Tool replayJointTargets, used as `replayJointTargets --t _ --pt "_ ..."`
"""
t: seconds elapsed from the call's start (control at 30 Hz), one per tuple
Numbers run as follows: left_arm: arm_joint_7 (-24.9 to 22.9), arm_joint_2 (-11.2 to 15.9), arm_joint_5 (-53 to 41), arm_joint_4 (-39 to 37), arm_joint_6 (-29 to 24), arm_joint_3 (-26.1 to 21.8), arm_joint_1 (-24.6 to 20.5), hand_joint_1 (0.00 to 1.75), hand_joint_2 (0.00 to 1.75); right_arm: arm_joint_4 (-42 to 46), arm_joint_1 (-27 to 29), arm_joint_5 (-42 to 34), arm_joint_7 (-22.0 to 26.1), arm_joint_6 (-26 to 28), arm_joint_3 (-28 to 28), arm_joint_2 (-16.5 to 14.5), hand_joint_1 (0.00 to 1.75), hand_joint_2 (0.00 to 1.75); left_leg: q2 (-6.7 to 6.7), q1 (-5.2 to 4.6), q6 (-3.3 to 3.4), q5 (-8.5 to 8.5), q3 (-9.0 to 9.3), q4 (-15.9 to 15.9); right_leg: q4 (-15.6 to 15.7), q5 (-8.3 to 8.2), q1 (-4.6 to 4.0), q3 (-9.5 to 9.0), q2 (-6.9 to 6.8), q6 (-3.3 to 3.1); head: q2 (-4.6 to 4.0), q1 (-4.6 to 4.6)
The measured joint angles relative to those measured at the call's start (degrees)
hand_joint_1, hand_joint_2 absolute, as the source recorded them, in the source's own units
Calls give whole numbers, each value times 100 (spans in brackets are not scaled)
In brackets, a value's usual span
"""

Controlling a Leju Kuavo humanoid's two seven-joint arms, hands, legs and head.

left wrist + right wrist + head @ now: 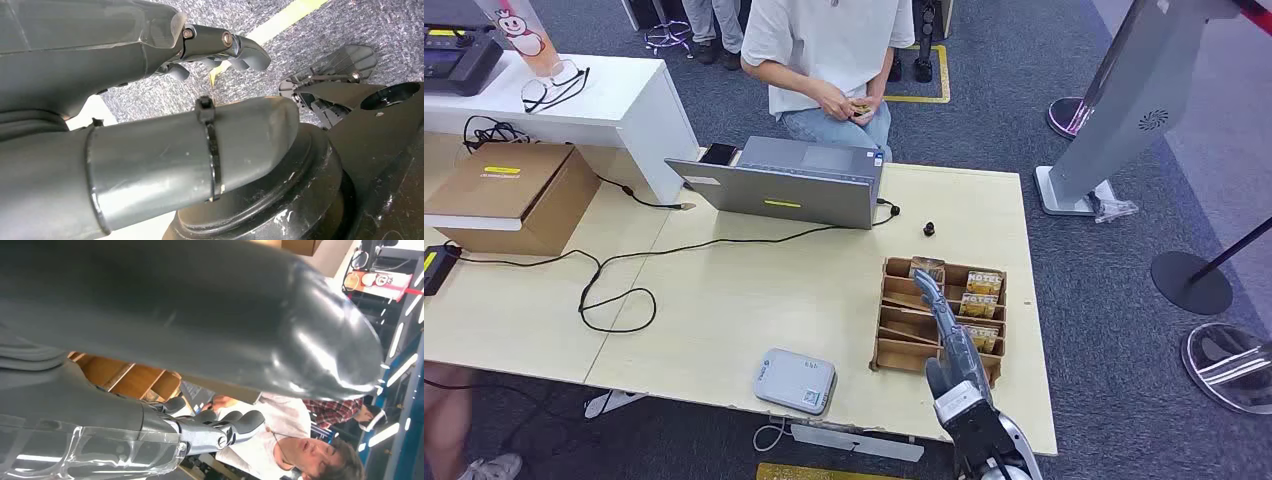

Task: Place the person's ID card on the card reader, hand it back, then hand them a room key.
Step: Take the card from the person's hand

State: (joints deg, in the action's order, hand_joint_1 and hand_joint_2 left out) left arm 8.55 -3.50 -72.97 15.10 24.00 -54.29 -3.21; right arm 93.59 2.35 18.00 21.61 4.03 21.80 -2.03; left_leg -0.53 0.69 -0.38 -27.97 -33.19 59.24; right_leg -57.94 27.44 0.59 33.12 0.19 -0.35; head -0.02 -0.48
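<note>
Beige table (724, 300): laptop (789, 182), card reader (795, 380), slotted key-card box (894, 330) under right hand (952, 345).

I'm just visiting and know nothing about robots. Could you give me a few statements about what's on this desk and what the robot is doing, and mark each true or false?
1. The right robot hand is over the wooden card box. True.
2. The laptop lies closed flat. False: it is open, its back toward the robot.
3. The grey card reader sits near the table's front edge, left of the box. True.
4. An ID card lies on the reader. False: nothing lies on top of it.
5. The seated person holds something small in both hands. True.
6. The right robot hand grips a room key. False: its fingers are stretched out, holding nothing.
</note>
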Motion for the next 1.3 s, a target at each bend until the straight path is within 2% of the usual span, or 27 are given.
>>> replayJointTargets --t 0.77,1.13,1.3 --pt "4 0 31 1 -17 33 8 0 0 45 1 93 8 46 5 0 0 0 0 0 0 0 0 0 0 0 0 0 0 0 0 0" --pt "-3 -9 64 18 16 43 12 0 0 104 -64 762 18 407 18 0 0 0 0 0 0 0 0 0 0 0 0 0 0 0 0 0" --pt "-3 -14 60 44 25 77 13 0 0 111 -186 1242 49 734 59 0 0 0 0 0 0 0 0 0 0 0 0 0 0 0 0 -1"
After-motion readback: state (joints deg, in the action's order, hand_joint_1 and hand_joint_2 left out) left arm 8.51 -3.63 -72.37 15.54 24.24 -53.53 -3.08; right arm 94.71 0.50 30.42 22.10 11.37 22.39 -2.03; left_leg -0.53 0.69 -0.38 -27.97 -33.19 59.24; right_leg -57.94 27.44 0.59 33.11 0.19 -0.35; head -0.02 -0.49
